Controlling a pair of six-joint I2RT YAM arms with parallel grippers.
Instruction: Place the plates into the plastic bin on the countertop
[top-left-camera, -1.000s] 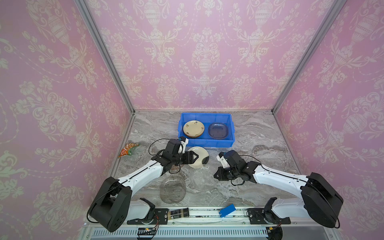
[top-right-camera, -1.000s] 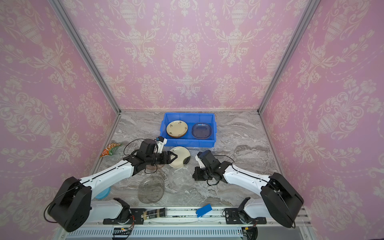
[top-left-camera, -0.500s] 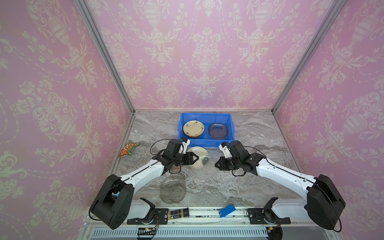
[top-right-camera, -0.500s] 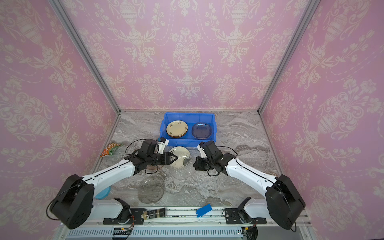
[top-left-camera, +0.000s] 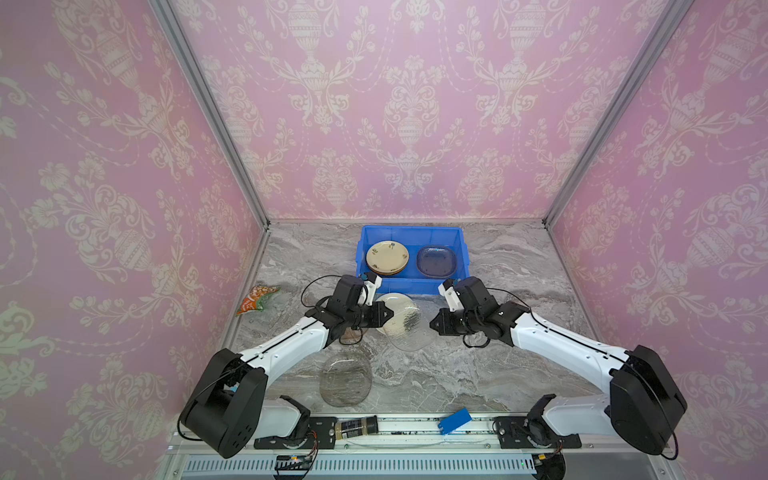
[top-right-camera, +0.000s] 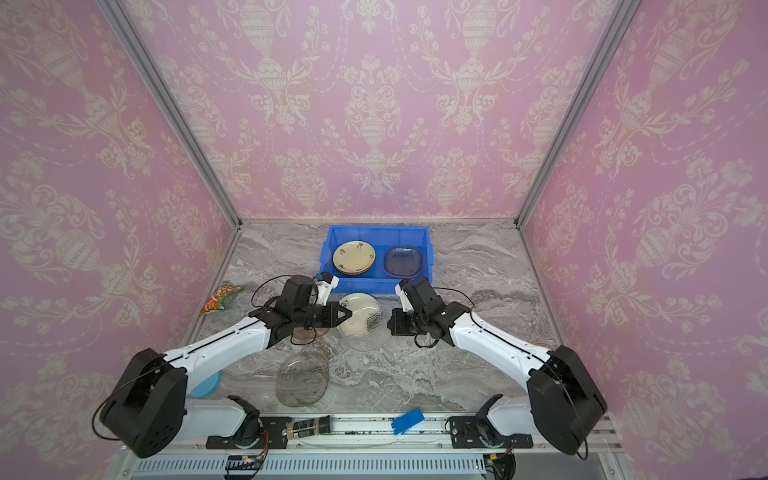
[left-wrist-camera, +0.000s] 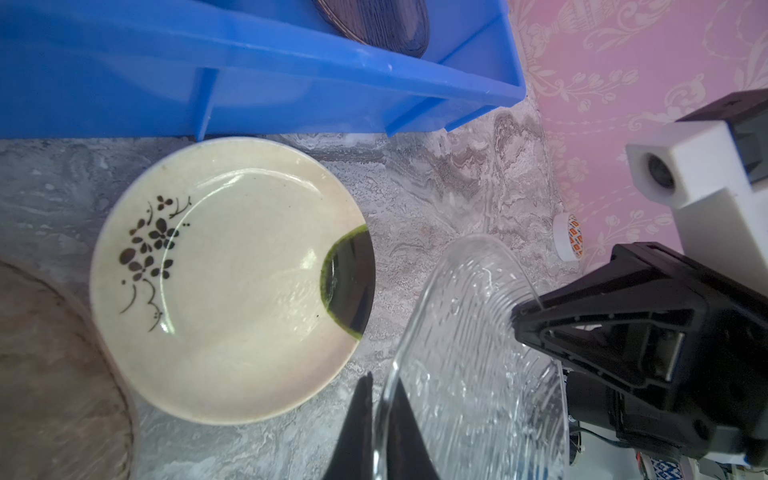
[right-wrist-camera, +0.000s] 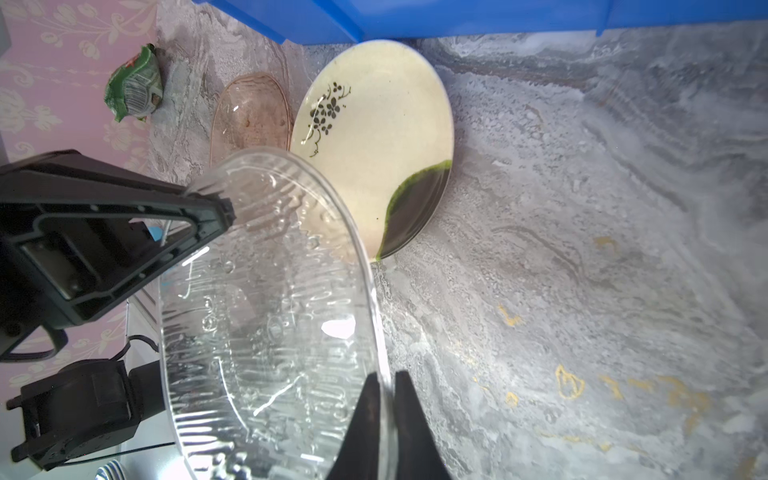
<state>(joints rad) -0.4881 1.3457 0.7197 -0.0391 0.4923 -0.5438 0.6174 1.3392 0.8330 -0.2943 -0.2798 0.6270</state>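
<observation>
A clear ribbed glass plate (top-left-camera: 409, 322) (top-right-camera: 365, 328) hangs tilted above the countertop (top-left-camera: 478, 374), held from both sides. My left gripper (top-left-camera: 390, 313) (left-wrist-camera: 382, 382) is shut on its left rim. My right gripper (top-left-camera: 432, 322) (right-wrist-camera: 386, 376) pinches the opposite rim, which sits between its two fingers. Below and behind the clear plate (left-wrist-camera: 478, 353) (right-wrist-camera: 266, 311), a cream floral plate (left-wrist-camera: 228, 278) (right-wrist-camera: 374, 137) lies flat just in front of the blue plastic bin (top-left-camera: 411, 286) (top-right-camera: 374, 284). The bin holds a stack of cream plates (top-left-camera: 387, 256) and a dark glass plate (top-left-camera: 436, 261).
A pinkish glass plate (right-wrist-camera: 249, 112) (top-right-camera: 309, 330) lies under my left wrist. A smoky glass plate (top-left-camera: 345, 379) lies near the front edge. An orange-green fan-shaped piece (top-left-camera: 257, 298) sits at the left wall, a tape ring (left-wrist-camera: 568, 237) at the right, a blue card (top-left-camera: 454, 419) on the front rail.
My right gripper has carried the clear plate up and back toward the bin. My left gripper, open a second ago, has shut on the plate's other rim.
</observation>
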